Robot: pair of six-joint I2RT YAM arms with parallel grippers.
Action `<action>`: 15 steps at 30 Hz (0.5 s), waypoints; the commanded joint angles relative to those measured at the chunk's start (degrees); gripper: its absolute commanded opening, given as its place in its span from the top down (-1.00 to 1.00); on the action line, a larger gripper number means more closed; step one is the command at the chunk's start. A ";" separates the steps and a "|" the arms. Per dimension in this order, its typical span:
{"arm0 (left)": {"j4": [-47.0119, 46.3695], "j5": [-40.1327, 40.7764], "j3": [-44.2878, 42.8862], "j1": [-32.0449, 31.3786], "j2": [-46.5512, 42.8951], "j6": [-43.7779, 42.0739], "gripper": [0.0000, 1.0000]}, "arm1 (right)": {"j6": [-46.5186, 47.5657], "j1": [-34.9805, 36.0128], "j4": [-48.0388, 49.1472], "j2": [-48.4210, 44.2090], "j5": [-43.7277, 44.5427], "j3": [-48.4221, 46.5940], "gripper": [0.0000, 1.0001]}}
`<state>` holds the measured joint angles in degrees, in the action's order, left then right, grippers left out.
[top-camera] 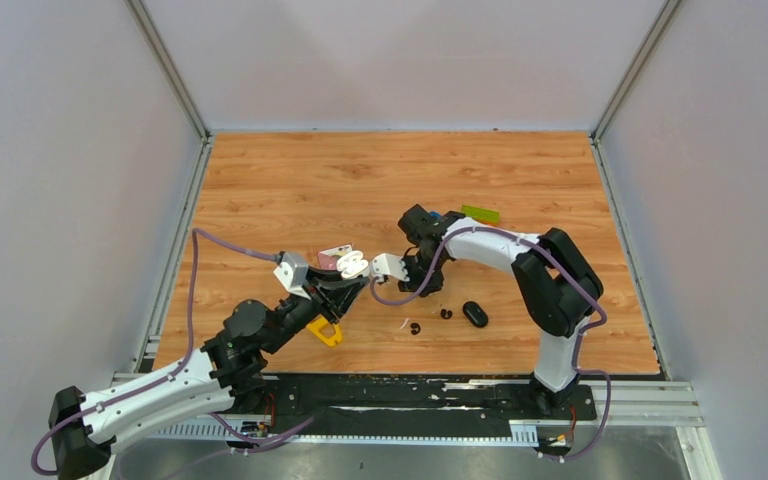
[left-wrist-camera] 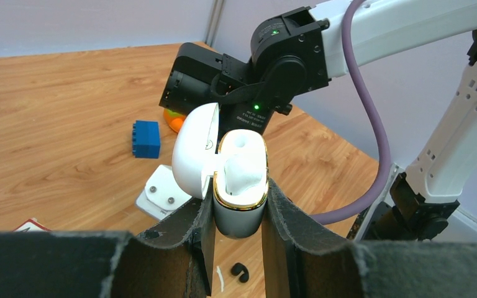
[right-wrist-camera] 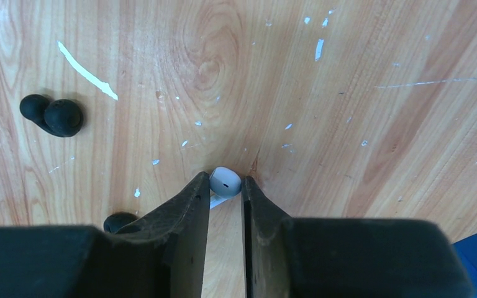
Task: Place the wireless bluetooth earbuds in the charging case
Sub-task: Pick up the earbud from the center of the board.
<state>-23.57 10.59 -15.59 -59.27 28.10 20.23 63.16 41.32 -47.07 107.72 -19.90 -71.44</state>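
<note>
Two pads of the L gripper (left-wrist-camera: 239, 197) are clamping the charging case (left-wrist-camera: 238, 220) by its grey body, one on each flank, holding it up off the table (top-camera: 290, 180). Case is standing upright btwn them w/ its gold-rimmed mouth facing up. The oval's long axis is running straight away from the wrist. Its white lid (left-wrist-camera: 194, 155) is hanging open, to the left in the L wrist view. The 1st white earbud (left-wrist-camera: 238, 175) is sitting in the well nearer the wrist.

Just right of the case, the R gripper (right-wrist-camera: 223, 186) is pointing down at the table and pinching the 2nd white earbud (right-wrist-camera: 225, 180). Pads are touching both its sides, the rounded head w/ dark slot is poking past the tips, and the stem is running back along the fingers. Can't tell if it's off the wood.

Count: 2 white buds, 2 black.
- 1 black earbud (right-wrist-camera: 56, 116) is lying near-right of the case.
- The other black earbud (right-wrist-camera: 119, 221) is hiding partly behind an R finger.
- 1 black oval pod (top-camera: 474, 314) is lying farther right.
- 1 blue block (left-wrist-camera: 146, 138) is sitting beyond the case.
- 1 green block (top-camera: 480, 213) is lying beyond-right.
- 1 yellow piece (top-camera: 325, 332) is lying on the case's near side.
</note>
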 commanded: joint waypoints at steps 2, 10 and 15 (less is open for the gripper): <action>-1.56 -0.39 -2.05 -0.14 0.79 -0.71 1.00 | -4.51 0.87 2.71 -0.36 0.40 4.03 0.62; -0.70 1.50 -3.20 -0.14 0.70 -3.12 1.00 | -7.78 -2.28 0.16 -7.56 -1.37 1.69 0.68; 0.07 5.54 -3.84 -0.08 -1.07 -5.78 1.00 | -10.42 -5.33 -1.45 -12.71 -4.75 -0.76 0.69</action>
<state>-22.74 12.03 -16.25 -59.27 28.75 18.02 56.16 38.15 -47.03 101.12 -20.58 -69.06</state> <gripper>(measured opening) 0.348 0.227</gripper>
